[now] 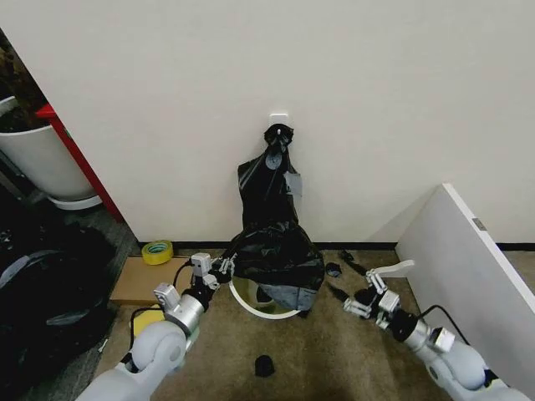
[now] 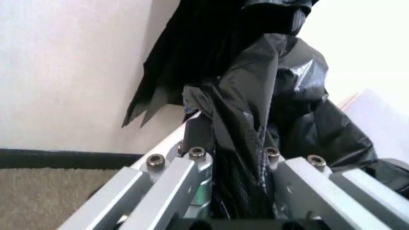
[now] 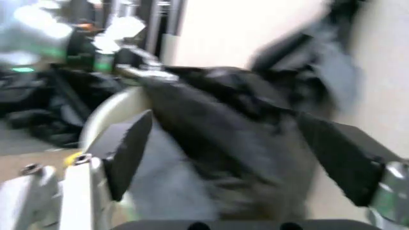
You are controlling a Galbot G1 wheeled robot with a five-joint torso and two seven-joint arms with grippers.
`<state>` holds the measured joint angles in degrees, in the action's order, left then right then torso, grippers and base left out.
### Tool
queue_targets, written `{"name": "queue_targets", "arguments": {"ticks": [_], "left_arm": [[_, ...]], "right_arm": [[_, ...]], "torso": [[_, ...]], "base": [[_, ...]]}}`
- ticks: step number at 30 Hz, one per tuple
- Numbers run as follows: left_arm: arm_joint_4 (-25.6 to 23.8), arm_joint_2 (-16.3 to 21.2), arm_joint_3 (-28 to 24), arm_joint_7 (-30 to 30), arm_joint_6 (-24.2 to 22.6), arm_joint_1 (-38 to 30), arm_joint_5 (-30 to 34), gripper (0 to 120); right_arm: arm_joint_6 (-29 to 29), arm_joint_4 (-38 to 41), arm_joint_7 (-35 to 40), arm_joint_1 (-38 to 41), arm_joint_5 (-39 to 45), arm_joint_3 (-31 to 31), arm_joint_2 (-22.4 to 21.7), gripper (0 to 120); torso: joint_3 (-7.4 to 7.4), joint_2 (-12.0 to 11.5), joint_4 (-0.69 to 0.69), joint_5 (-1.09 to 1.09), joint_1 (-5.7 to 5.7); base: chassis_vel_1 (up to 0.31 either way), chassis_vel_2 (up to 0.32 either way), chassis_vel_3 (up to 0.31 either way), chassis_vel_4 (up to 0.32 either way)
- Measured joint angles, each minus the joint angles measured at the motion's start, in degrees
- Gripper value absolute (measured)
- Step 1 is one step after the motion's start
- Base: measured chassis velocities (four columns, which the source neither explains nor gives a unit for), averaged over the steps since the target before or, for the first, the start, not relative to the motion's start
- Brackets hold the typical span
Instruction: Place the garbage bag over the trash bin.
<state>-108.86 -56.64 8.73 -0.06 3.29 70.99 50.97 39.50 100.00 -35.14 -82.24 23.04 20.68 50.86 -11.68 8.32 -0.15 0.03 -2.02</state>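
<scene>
One trash bin [image 1: 251,298] stands on the carpet against the wall, its cream rim showing as a pale arc with a dark shape inside that is too small to make out. Draped over the far side of its rim is the garbage bag [image 1: 280,255], a glossy black heap (its crinkled plastic spills down toward the right edge of the bin). Above it a narrower bunch of black plastic [image 1: 272,180] hangs from a white wall hook [image 1: 279,121].

At the bin's left rim, the left gripper [image 1: 224,267] has its jaws closed on a fold of the garbage bag; the left wrist view shows black plastic pinched between its metal fingers [image 2: 191,165]. To the right of the bin and apart from the bag, the right gripper [image 1: 365,299] hovers over the carpet, jaws spread wide and holding nothing. A white board [image 1: 468,259] leans beside it.
</scene>
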Motion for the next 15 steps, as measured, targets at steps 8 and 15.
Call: {"name": "queue_targets", "arguments": {"ticks": [8,15], "left_arm": [[-1.24,0.25,0.02,0.23,-0.15,0.52,-0.43,5],[-2.38,0.45,0.18,0.56,0.03,1.16,-1.33,5]], "right_arm": [[-1.62,0.66,-1.85,-0.14,-8.52,-1.69,1.44,79],[-7.59,4.20,6.28,-0.93,-14.86,-2.78,0.98,53]], "torso": [[0.00,0.00,0.01,0.01,0.00],[0.00,0.00,0.01,0.01,0.00]], "base": [[0.000,0.000,0.000,0.000],[0.000,0.000,0.000,0.000]]}}
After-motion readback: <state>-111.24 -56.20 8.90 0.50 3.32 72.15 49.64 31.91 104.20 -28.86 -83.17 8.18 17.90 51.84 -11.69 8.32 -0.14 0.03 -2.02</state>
